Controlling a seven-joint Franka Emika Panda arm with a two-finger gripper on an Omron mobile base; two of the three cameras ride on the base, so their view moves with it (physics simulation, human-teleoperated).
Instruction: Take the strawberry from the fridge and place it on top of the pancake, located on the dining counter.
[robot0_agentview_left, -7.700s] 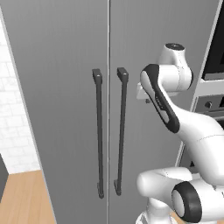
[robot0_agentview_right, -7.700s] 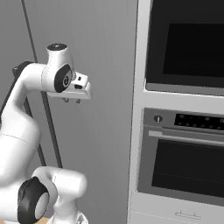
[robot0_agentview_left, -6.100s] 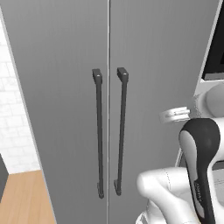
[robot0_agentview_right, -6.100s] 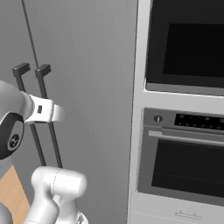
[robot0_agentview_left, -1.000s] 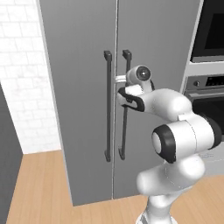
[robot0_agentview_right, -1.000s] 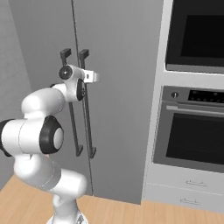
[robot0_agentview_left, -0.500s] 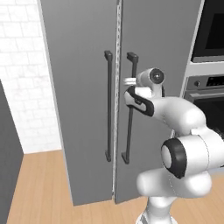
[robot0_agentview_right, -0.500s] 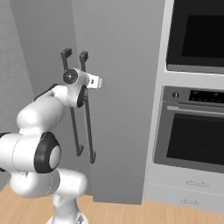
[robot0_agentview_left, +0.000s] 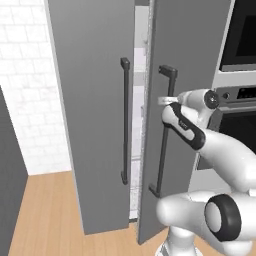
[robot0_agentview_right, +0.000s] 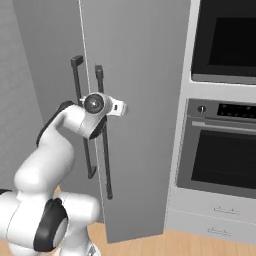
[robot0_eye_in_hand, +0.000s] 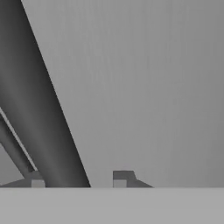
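The fridge (robot0_agentview_left: 95, 100) stands with its right door (robot0_agentview_left: 185, 60) swung partly out, so a narrow vertical gap shows between the two grey doors; through that gap, in the left base view, pale white shelves (robot0_agentview_left: 141, 75) can be made out, but what lies on them is too slim a slice to tell, and no strawberry can be picked out there. The left door is flat and shut, its dark bar handle (robot0_agentview_left: 124, 120) running down near the gap edge. The right door's handle (robot0_agentview_left: 165, 130) hangs on the opened door, and the gripper (robot0_agentview_left: 167, 101) sits right at its upper part. In the hand view the dark bar (robot0_eye_in_hand: 39, 109) crosses slantwise between the two finger tips (robot0_eye_in_hand: 122, 177), which stand apart on either side of it with the grey door face behind; whether the pads press the bar cannot be told, so the jaws read as partly spread around the handle rather than clamped. In the right base view the hand (robot0_agentview_right: 117, 107) is at the handle (robot0_agentview_right: 102, 135), with the black built-in oven (robot0_agentview_right: 225, 145) close beside the door's outer edge, leaving little room on that side. To the fridge's left there is a white brick wall (robot0_agentview_left: 25, 100) and an open wooden floor (robot0_agentview_left: 45, 215).
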